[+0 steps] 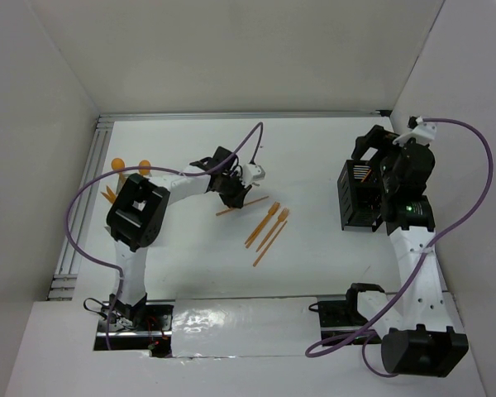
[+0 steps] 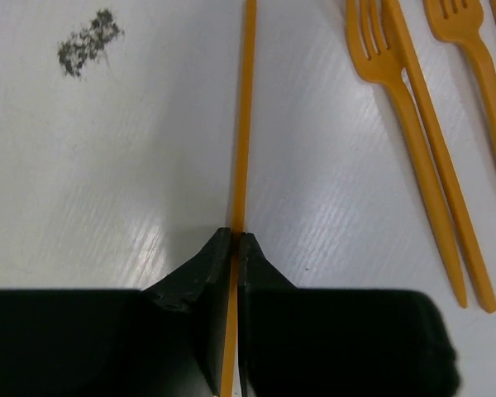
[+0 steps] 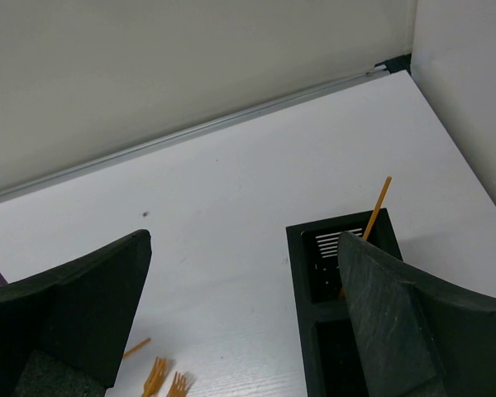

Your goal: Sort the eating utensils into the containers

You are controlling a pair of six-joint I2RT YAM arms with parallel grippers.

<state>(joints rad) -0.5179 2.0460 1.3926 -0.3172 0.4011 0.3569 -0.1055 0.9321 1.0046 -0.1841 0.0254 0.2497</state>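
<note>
We noted left arm bent at elbow, reaching right toward middle of table (image 2: 107, 165). Left gripper (image 2: 234, 241) sat low, pinching thin orange utensil (image 2: 246, 124) lying flat there, nearest fork (image 2: 380, 50) just beside. Right arm stretched forward. Right gripper (image 3: 244, 248) was spread wide above black caddy (image 3: 299, 273), with one orange piece (image 3: 379, 203) standing inside.

Orange utensil (image 2: 245, 124): far end cut by top edge, type unclear. Black caddy (image 1: 354, 198): right side hidden behind right arm.
</note>
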